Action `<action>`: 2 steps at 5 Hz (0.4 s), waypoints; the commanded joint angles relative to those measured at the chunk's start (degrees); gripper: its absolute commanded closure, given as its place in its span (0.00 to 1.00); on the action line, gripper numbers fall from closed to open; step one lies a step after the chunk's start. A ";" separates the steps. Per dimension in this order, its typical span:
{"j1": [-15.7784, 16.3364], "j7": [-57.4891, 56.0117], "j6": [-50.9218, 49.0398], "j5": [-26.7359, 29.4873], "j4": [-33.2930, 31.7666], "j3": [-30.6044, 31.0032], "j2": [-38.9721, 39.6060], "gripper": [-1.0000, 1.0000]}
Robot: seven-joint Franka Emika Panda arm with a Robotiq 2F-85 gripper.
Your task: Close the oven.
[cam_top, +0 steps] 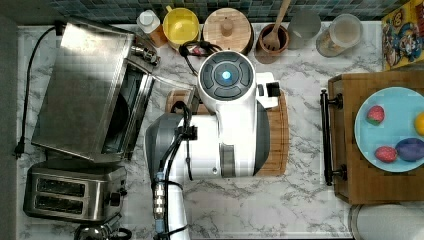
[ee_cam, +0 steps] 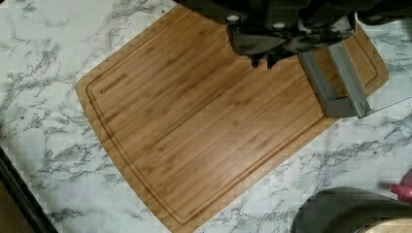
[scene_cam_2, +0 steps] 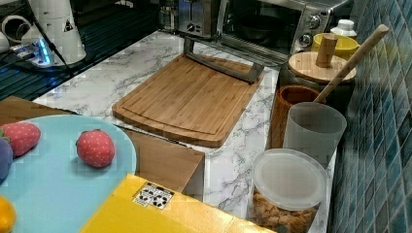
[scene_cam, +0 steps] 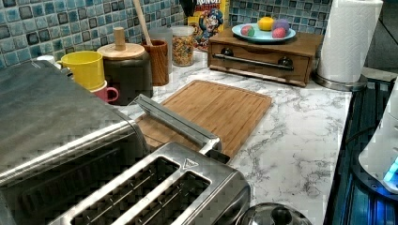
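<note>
The oven (cam_top: 80, 90) stands at the top view's left with its shiny flat top up and a black cord behind it. Its glass door hangs open and down, showing the dark inside (scene_cam_2: 265, 22). The door's metal bar handle (scene_cam: 173, 123) (scene_cam_2: 221, 65) lies over the edge of the bamboo cutting board (ee_cam: 194, 126). My gripper (ee_cam: 262, 60) hangs above that board, high above the handle (ee_cam: 335, 82) and apart from it, holding nothing. In the top view my white arm (cam_top: 230, 120) covers the board.
A two-slot toaster (cam_top: 75, 192) sits beside the oven. A yellow cup (cam_top: 181, 26), lidded pot (cam_top: 227, 29), utensil holder (cam_top: 273, 41) and jars (cam_top: 345, 32) line the tiled wall. A wooden box (cam_top: 350, 150) with a plate of fruit and a paper towel roll (scene_cam: 349, 40) stand beyond the board.
</note>
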 commanded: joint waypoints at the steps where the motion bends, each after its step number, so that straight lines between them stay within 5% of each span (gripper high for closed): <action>1: -0.57 -2.68 4.26 1.32 -5.30 -0.04 -2.53 1.00; 2: -2.11 -12.49 12.00 8.52 -16.00 -1.59 -8.36 1.00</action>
